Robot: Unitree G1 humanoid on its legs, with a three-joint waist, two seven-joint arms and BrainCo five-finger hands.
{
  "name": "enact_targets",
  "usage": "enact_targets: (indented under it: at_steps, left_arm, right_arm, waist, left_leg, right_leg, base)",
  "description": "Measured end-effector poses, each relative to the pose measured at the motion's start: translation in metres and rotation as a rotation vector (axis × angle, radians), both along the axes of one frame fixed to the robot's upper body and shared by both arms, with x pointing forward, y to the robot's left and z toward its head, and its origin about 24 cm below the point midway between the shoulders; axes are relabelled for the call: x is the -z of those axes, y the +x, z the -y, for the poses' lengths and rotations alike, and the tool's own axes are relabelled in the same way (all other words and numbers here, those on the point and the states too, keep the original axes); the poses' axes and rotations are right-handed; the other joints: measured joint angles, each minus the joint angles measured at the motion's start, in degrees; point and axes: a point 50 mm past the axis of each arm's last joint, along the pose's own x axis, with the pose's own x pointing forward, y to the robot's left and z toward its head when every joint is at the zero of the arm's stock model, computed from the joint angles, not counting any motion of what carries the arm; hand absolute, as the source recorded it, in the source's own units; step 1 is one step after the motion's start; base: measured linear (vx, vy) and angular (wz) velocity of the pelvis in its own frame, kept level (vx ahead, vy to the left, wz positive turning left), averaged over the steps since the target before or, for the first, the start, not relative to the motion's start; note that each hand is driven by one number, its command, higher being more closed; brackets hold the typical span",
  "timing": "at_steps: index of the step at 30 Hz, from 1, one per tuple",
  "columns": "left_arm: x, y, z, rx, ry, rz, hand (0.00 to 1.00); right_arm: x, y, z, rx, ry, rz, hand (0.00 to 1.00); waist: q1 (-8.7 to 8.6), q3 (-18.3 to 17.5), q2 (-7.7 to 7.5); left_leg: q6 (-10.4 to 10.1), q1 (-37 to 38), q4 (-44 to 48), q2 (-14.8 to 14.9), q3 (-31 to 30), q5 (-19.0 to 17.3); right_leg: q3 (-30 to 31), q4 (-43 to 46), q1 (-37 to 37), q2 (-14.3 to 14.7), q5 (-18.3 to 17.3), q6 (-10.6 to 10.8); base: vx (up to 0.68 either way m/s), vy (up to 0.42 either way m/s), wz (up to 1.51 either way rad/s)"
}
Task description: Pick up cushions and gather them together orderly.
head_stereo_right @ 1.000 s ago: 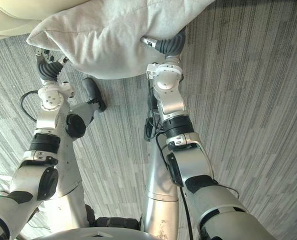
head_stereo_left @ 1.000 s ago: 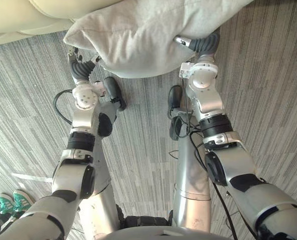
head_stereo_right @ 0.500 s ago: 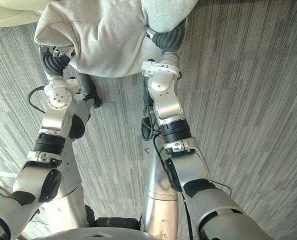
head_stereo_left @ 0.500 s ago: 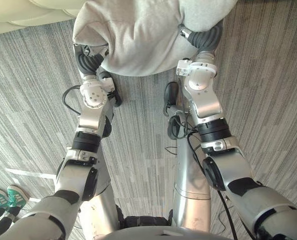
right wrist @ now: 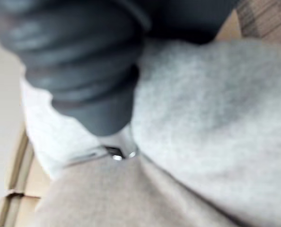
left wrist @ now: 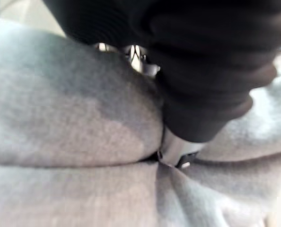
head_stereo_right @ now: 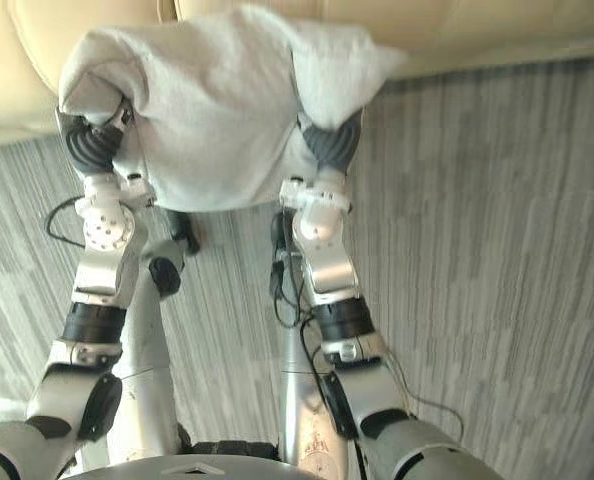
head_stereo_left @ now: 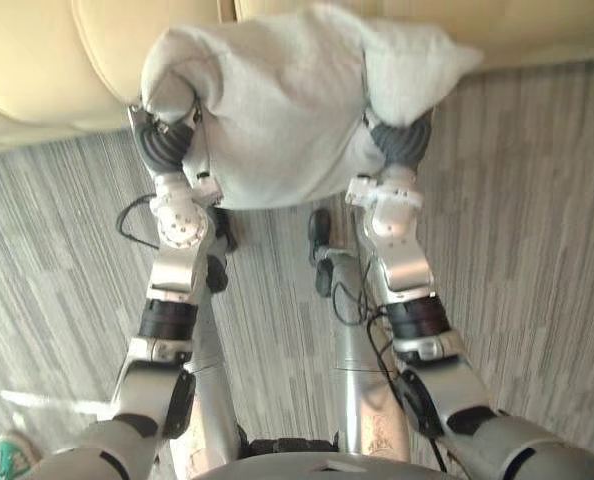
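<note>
Cushion and sofa take the far part of the scene, with the floor [head_stereo_left: 537,250] the largest thing in sight: grey carpet with fine stripes, spreading under and to both sides of the arms. Beyond it stands the sofa [head_stereo_left: 57,70], cream and padded, with its front edge running from left to right across the head views.

The cushion [head_stereo_left: 277,110] is light grey and plump. It is held up off the floor between the two arms and shows in front of the sofa's front; whether it touches the sofa cannot be told. Its long axis lies left to right, roughly along the sofa's edge. One corner points out to the right past the right wrist, and its lower edge sags between the wrists.

The left hand [head_stereo_left: 163,142] is sunk into the cushion's left end, with cloth bulging around its dark cover in the left wrist view. The right hand [head_stereo_left: 402,145] is buried the same way near the right end. Whether either hand is spread or clenched cannot be told.

A person's teal shoe [head_stereo_left: 12,455] shows at the lower left, on the floor.
</note>
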Motion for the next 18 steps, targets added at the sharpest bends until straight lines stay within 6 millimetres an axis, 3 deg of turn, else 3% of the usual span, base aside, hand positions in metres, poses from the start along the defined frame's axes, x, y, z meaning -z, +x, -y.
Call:
enact_targets:
  at_steps: [3, 6, 9, 11, 15, 18]
  left_arm:
    - [0.033, -0.024, 0.001, 0.013, -0.034, -0.063, 1.0]
    - [0.042, -0.047, -0.002, 0.022, -0.02, -0.053, 1.0]
    - [0.056, -0.067, -0.009, 0.011, 0.032, -0.086, 1.0]
    - [0.077, -0.077, -0.014, 0.029, 0.055, -0.168, 1.0]
    - [0.109, -0.098, -0.016, 0.1, 0.042, -0.292, 1.0]
    - [0.117, -0.103, -0.011, 0.158, 0.021, -0.32, 1.0]
  right_arm:
    - [0.045, -0.021, 0.003, -0.048, 0.003, -0.104, 1.0]
    - [0.071, -0.045, 0.008, -0.095, -0.007, -0.155, 1.0]
    - [0.098, -0.063, 0.009, -0.141, -0.032, -0.248, 1.0]
    - [0.119, -0.076, 0.012, -0.179, -0.027, -0.339, 1.0]
    - [0.141, -0.096, 0.019, -0.215, 0.001, -0.434, 1.0]
    - [0.144, -0.099, 0.027, -0.196, 0.008, -0.45, 1.0]
  waist:
    - [-0.15, -4.99, -0.06]
    - [-0.09, -5.5, -0.15]
    - [-0.1, -8.16, -0.38]
    - [0.25, -8.66, -0.51]
    - [0.46, -16.22, -1.44]
    - [0.39, -19.41, -1.48]
  left_leg:
    - [-0.86, 7.19, -0.82, -0.06, 0.15, -2.45]
    - [-1.06, 15.67, -1.0, 0.04, 0.5, -4.53]
    - [-1.41, 22.64, -2.26, 0.17, 1.72, -6.49]
    - [-1.77, 31.57, -4.26, 0.44, 2.58, -7.9]
    - [-2.22, 41.46, -10.16, -0.78, 4.22, -8.36]
    - [-2.23, 46.17, -13.26, -2.18, 4.31, -8.13]
  right_leg:
    - [-0.01, -2.95, 8.05, 0.09, -1.54, 0.65]
    - [-0.03, -5.45, 17.17, 0.29, -2.06, 0.69]
    - [0.84, -9.11, 24.43, 0.7, -2.32, 1.11]
    - [1.15, -13.52, 33.83, 1.16, -2.34, 1.17]
    - [1.01, -22.36, 44.7, 0.43, -1.37, 1.21]
    - [0.94, -27.55, 50.43, -0.23, -0.12, 1.71]
  base:
    - [0.12, -0.007, -0.05]
    - [0.15, 0.007, -0.08]
    - [0.17, 0.049, -0.17]
    - [0.17, 0.055, -0.14]
    - [0.23, 0.04, -0.01]
    - [0.21, 0.054, 0.06]
